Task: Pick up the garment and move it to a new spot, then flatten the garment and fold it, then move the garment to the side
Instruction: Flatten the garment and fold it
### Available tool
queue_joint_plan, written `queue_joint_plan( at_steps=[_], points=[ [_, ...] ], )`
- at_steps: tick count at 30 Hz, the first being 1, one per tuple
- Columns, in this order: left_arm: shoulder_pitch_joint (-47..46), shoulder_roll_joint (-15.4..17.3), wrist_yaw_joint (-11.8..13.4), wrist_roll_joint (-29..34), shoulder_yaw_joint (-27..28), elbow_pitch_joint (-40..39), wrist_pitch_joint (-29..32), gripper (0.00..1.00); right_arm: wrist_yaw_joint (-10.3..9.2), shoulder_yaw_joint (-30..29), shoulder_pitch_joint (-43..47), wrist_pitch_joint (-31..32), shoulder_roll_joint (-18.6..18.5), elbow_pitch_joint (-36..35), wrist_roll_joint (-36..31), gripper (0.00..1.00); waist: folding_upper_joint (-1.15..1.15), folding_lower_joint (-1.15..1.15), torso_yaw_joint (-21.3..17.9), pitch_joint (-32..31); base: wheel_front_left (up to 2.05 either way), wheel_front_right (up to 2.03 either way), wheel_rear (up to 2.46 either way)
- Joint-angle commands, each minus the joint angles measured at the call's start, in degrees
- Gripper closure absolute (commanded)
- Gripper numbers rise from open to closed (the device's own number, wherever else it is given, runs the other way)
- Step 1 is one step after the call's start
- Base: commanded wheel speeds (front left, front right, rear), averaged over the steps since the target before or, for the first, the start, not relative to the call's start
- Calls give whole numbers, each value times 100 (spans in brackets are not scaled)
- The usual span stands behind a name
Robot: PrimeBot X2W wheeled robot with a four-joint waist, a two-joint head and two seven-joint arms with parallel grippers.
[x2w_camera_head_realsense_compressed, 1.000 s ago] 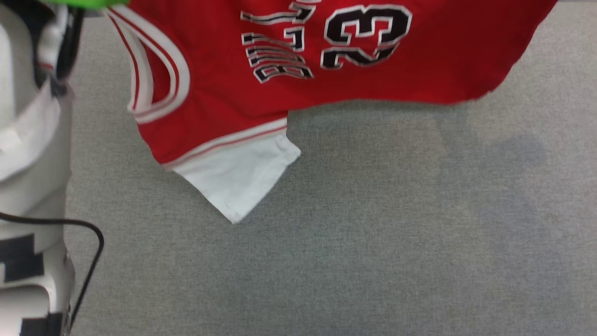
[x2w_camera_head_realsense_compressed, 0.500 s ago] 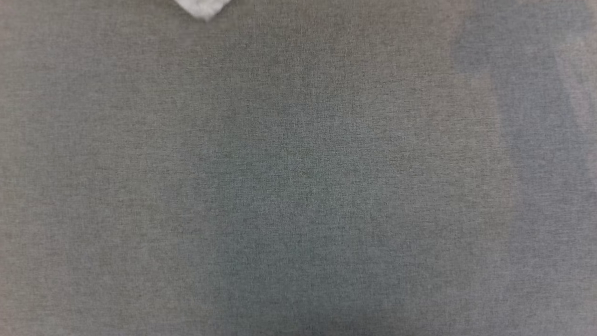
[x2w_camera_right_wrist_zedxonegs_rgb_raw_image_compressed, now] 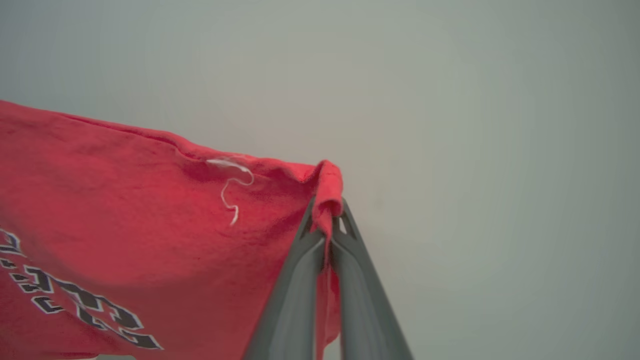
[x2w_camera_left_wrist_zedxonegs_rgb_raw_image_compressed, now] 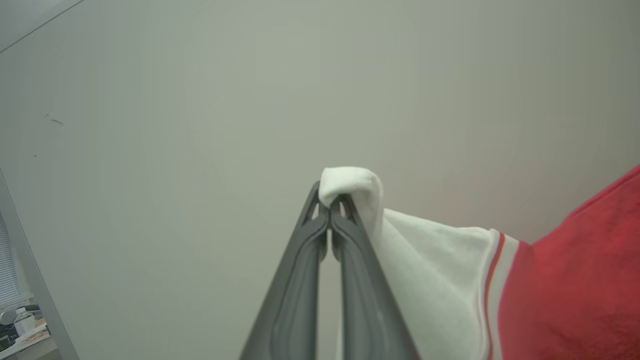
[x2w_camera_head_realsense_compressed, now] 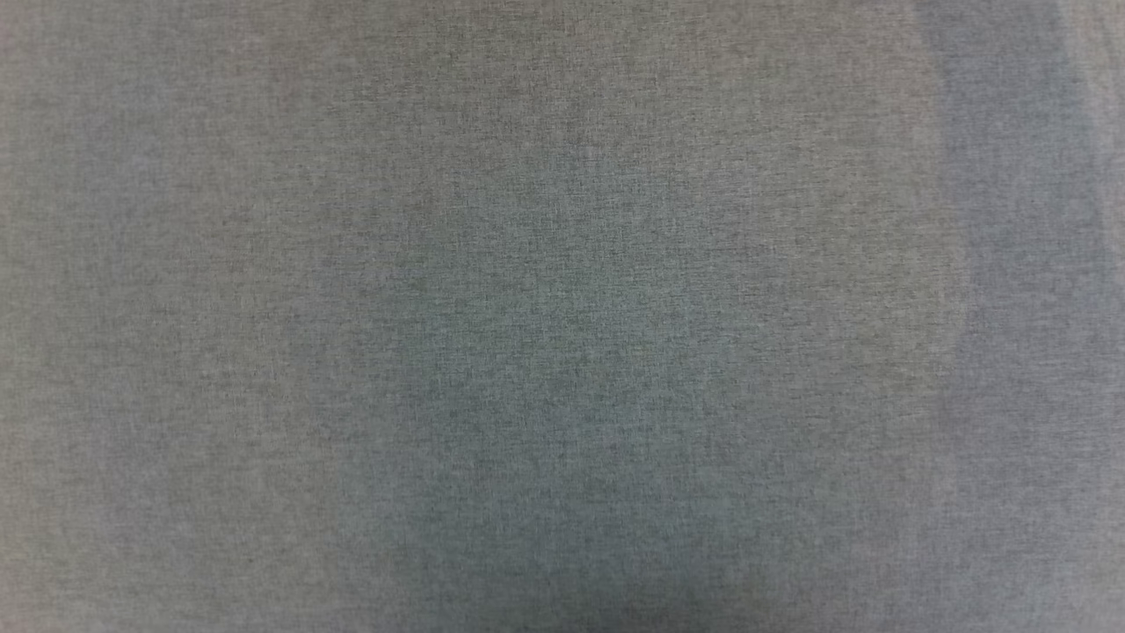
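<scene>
White cotton is what the left gripper [x2w_camera_left_wrist_zedxonegs_rgb_raw_image_compressed: 330, 202] has hold of. Its two dark fingers are pinched together on a bunched fold of the sleeve [x2w_camera_left_wrist_zedxonegs_rgb_raw_image_compressed: 430, 275], and a little hood of fabric drapes over the tips. From there the garment [x2w_camera_left_wrist_zedxonegs_rgb_raw_image_compressed: 570, 295] runs off to the right, past the red-and-white trim [x2w_camera_left_wrist_zedxonegs_rgb_raw_image_compressed: 492, 290] into the red body, all of it held up in the air against a pale wall [x2w_camera_left_wrist_zedxonegs_rgb_raw_image_compressed: 200, 100]. Further along, the black print [x2w_camera_right_wrist_zedxonegs_rgb_raw_image_compressed: 85, 305] sits on the hanging face, and a loose white thread [x2w_camera_right_wrist_zedxonegs_rgb_raw_image_compressed: 232, 192] curls near the top edge. At the far end the right gripper [x2w_camera_right_wrist_zedxonegs_rgb_raw_image_compressed: 327, 212] is likewise closed tight, nipping a bit of red edge that folds over its tips. So the shirt is strung between the two arms, and I take it to be clear of the grey cloth surface [x2w_camera_head_realsense_compressed: 562, 316] that the head camera looks down on. To my eye it is light, soft stuff with no stiffness at all: it sags between the grips and would swing and crease with any quick move. Each hold is on a small pinch of fabric, which I'd guess could slip if the arms pull apart too hard. Edges and corners like these seem the sensible places to grip, since they let the cloth hang open and go down flat at the new spot.
</scene>
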Motion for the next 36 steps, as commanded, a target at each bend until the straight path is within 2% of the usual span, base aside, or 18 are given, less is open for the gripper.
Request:
queue_joint_plan(
  at_steps=[1, 5, 13, 25, 31, 36],
  points=[
    [278, 45, 14, -44, -9, 57, -49, 100, -4, 113, 223, -88, 21, 100, 88, 100, 0, -1, -16, -24, 0, 0, 0],
    [960, 84, 16, -148, 4, 66, -75, 100, -4, 463, 751, -293, 48, 227, 301, 100, 0, -1, -28, -147, 0, 0, 0],
    [2898, 232, 128, -425, 329, -788, -79, 100, -4, 1186, 1953, -570, -69, 47, 838, 100, 0, -1, 1, -559, 0, 0, 0],
    [6919, 198, 785, -626, 831, -2588, -80, 100, -4, 2273, 4291, -750, -977, -998, 1636, 100, 0, -1, 165, -1621, 0, 0, 0],
    [8762, 109, 999, -780, 771, -3060, -36, 100, -4, 2580, 5488, -689, -1360, -1406, 1912, 100, 0, -1, 166, -2212, 0, 0, 0],
    [9856, 45, 1173, -911, 699, -3197, 88, 100, -4, 2631, 6300, -711, -1560, -1577, 2066, 100, 0, -1, 226, -2640, 0, 0, 0]
  ],
)
